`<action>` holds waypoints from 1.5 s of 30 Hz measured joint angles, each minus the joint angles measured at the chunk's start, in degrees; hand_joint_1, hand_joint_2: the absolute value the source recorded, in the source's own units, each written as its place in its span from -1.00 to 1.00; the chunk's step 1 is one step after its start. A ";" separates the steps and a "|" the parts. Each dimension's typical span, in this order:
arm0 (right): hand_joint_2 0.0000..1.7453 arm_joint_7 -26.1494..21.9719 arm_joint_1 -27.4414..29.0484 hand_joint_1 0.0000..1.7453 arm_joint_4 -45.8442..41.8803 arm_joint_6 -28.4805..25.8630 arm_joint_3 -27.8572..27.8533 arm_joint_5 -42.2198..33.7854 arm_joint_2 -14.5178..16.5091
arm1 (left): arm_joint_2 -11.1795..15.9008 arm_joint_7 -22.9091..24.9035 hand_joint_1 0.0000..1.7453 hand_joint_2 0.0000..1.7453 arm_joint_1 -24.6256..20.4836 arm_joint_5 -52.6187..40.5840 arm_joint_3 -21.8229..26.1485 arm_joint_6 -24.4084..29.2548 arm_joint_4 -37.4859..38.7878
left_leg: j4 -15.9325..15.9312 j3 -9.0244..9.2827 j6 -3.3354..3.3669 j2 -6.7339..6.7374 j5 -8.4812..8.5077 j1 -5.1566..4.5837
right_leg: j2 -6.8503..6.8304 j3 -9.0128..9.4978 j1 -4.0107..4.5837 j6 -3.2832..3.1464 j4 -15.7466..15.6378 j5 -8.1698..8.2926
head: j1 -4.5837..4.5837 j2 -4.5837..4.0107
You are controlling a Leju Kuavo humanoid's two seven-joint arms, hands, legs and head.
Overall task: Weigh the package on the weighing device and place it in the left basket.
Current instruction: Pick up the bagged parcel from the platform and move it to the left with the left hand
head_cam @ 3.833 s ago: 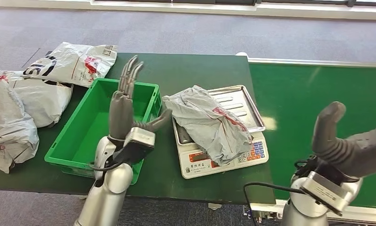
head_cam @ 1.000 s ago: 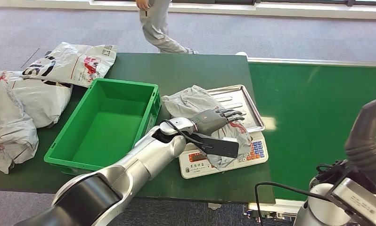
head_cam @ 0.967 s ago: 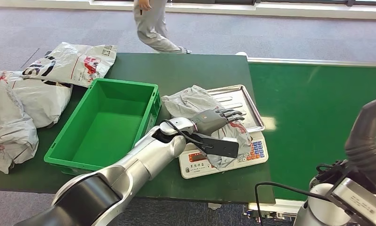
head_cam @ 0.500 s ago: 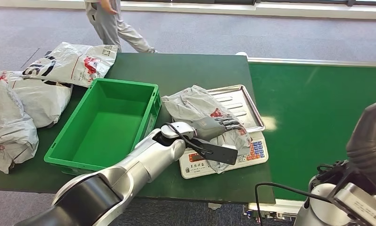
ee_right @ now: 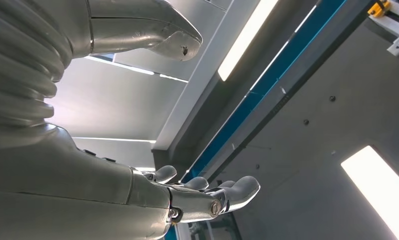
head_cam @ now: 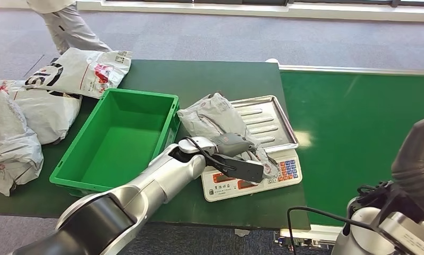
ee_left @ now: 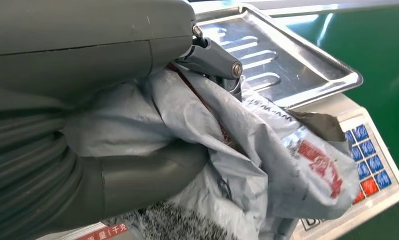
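One package [head_cam: 220,121], a crumpled grey mailer, lies on the weighing device [head_cam: 263,119] at the middle of the head view, its far end on the steel tray and its near end draped over the keypad. The left hand [head_cam: 232,144] rests on that near end with its fingers curled into the wrapper. At 9 o'clock from the scale stands the green basket [head_cam: 167,111], with nothing in it. Other grey parcels [head_cam: 45,101] are heaped at the surface's 10 o'clock corner, and a person [head_cam: 66,21] walks by beyond them. The right arm rises at 4 o'clock, well apart from the scale.

In the left wrist view the thumb [ee_left: 152,175] and the fingers [ee_left: 212,57] close around a bunched fold of the package, which touches the tray; the grip looks firm.

In the right wrist view the right hand [ee_right: 207,197] is raised toward the ceiling lights [ee_right: 377,190], fingers spread and holding nothing.

Judging by this, the weighing is probably done and the pick is made; lifting the package, carrying it toward 9 o'clock and releasing it into the basket remain.
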 joint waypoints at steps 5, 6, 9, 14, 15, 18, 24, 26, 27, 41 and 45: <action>1.00 -0.08 0.12 -1.00 -1.27 0.00 0.09 -0.09 0.01 | 0.13 0.33 1.00 1.00 -0.21 -0.02 -0.84 -1.28 0.20 | 0.00 0.02 0.00 0.01 0.00 0.00 | 0.01 0.01 0.00 0.00 0.00 0.00 | -0.01 0.00; 1.00 -0.09 0.14 -1.00 -1.44 0.00 0.09 -0.09 0.01 | 0.14 0.33 1.00 1.00 -0.21 -0.02 -0.92 -1.32 0.21 | 0.00 0.02 0.00 0.01 0.00 0.00 | 0.01 0.01 0.00 0.00 0.00 0.00 | -0.01 0.00; 1.00 -0.09 0.16 -1.00 -1.72 0.00 0.13 -0.09 0.01 | 0.15 0.33 1.00 1.00 -0.20 -0.01 -1.12 -1.36 0.28 | 0.00 0.02 0.00 0.01 0.00 0.00 | 0.01 0.01 0.00 0.00 0.00 0.00 | -0.01 0.00; 1.00 -0.09 0.17 -1.00 -1.87 0.00 0.15 -0.09 -0.01 | 0.16 0.33 1.00 1.00 -0.20 -0.01 -1.22 -1.38 0.40 | 0.00 0.04 0.00 0.01 0.00 0.00 | 0.01 0.02 0.00 0.00 0.00 0.00 | -0.01 0.00; 1.00 -0.09 0.18 -1.00 -1.92 0.00 0.15 -0.09 0.00 | 0.16 0.33 1.00 1.00 -0.20 -0.01 -1.22 -1.38 0.42 | 0.00 0.04 0.00 0.01 0.00 0.00 | 0.01 0.02 0.00 0.00 0.00 0.00 | -0.01 0.00; 1.00 -0.09 0.19 -1.00 -2.06 0.00 0.15 -0.12 0.00 | 0.17 0.29 1.00 1.00 -0.20 0.39 -1.24 -0.87 0.45 | 0.00 0.04 0.00 0.01 0.00 0.00 | 0.01 0.02 0.00 0.00 0.00 0.00 | -0.01 0.00; 1.00 -0.09 0.72 -1.00 -3.33 0.00 0.14 -0.13 -0.01 | 1.11 5.56 1.00 1.00 -0.21 3.31 0.01 17.67 -2.66 | 0.00 -0.04 -0.02 0.02 0.07 0.01 | 0.03 -0.08 0.01 -0.04 0.02 0.04 | 0.00 0.00; 1.00 -0.08 1.13 -1.00 -4.21 0.00 0.12 -0.18 -0.01 | 2.37 11.64 1.00 1.00 -1.26 2.77 2.22 30.01 -6.45 | 0.00 -0.09 -0.03 0.11 0.08 0.01 | 0.14 -0.18 0.01 -0.10 0.03 0.09 | -0.01 0.00; 1.00 -0.08 1.26 -1.00 -4.56 -0.01 0.09 -0.20 -0.02 | 3.04 13.46 1.00 1.00 -2.05 2.45 3.44 33.54 -8.23 | 0.00 -0.09 -0.04 0.15 0.08 0.01 | 0.20 -0.20 0.01 -0.11 0.04 0.10 | -0.01 0.00; 1.00 -0.09 1.66 -1.00 -6.16 0.00 -0.03 -0.22 -0.07 | 6.22 14.69 1.00 1.00 -3.14 1.61 7.86 32.38 -16.66 | 0.00 -0.15 -0.05 0.01 0.11 0.01 | 0.10 -0.20 0.00 -0.10 0.06 0.08 | -0.01 0.00; 1.00 -0.09 1.66 -1.00 -6.16 0.00 -0.03 -0.22 -0.08 | 6.36 14.68 1.00 1.00 -2.97 1.52 7.88 32.39 -17.11 | 0.00 -0.14 -0.05 0.03 0.11 0.01 | 0.10 -0.20 0.00 -0.11 0.06 0.08 | -0.01 0.00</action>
